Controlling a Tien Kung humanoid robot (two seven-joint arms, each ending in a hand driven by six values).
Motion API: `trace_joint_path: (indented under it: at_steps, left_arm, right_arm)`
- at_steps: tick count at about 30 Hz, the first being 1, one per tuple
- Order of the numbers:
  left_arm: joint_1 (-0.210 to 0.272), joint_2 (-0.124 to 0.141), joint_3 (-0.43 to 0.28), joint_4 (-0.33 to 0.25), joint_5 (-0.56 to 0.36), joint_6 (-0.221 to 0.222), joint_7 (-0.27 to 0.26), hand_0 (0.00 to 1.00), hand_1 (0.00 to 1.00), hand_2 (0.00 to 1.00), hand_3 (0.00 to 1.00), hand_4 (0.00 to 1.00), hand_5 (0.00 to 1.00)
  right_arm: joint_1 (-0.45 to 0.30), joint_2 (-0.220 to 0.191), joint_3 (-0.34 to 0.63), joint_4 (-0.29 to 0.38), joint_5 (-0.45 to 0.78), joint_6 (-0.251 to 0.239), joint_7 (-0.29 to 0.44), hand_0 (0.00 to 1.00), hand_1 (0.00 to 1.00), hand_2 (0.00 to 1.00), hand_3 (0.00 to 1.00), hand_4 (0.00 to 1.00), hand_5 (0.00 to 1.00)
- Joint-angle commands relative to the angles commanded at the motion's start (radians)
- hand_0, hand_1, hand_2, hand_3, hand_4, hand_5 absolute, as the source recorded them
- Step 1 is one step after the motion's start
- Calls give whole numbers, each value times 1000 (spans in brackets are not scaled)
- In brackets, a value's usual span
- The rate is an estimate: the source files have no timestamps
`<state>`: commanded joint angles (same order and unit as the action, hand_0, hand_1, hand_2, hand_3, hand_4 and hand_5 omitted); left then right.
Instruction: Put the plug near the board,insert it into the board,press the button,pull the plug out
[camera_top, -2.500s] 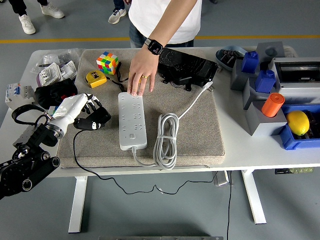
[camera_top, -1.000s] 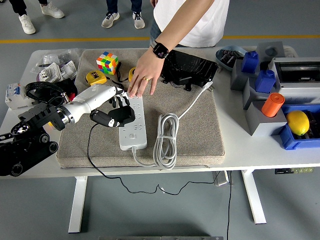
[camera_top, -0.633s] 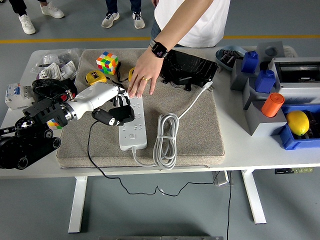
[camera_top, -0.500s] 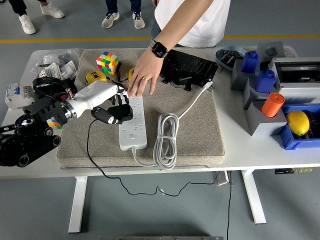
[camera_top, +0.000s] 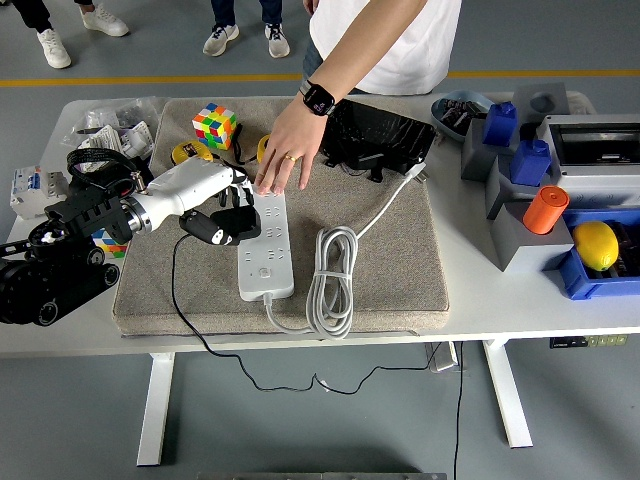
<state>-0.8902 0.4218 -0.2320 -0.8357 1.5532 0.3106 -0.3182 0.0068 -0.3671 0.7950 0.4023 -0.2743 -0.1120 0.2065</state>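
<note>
The robot's white-and-black left hand (camera_top: 222, 212) had its fingers wrapped round the black plug (camera_top: 212, 228), just touching the long white power strip (camera_top: 264, 243) mid-frame that a person's hand (camera_top: 283, 160) pinned down, so insertion, button and pull-out looked undone.

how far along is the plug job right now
Done: the plug has reached the board on the mat. In hand: the left hand grips it at the board's left edge, while a person's hand presses on the board's far end. I can't tell whether it is seated in a socket. Left: finish inserting, press the button, pull it out.
</note>
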Motion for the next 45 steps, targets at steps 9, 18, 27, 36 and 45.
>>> trace_joint_path:
  at_steps: [9,18,27,36,45]
  left_arm:
    - [0,1,7,0,-1,-8,-3,419,415,428,531,889,54]
    - [-7,-1,31,9,12,-2,1,427,420,431,531,887,59]
    - [-8,11,30,7,10,-2,-6,428,421,433,531,886,61]
    - [11,51,5,-68,28,-15,-5,429,422,435,531,886,61]
    - [26,76,1,-123,40,-33,0,428,423,435,531,887,61]
  right_arm:
    - [1,1,2,1,-2,1,0,712,714,716,604,998,618]
    - [1,2,3,1,-2,0,1,711,714,716,604,998,617]
    - [0,1,5,1,-3,0,4,709,714,715,605,998,617]
    - [-4,1,8,2,-4,-1,6,709,713,714,603,998,616]
    - [-5,3,17,2,-7,-1,7,710,713,714,604,998,616]
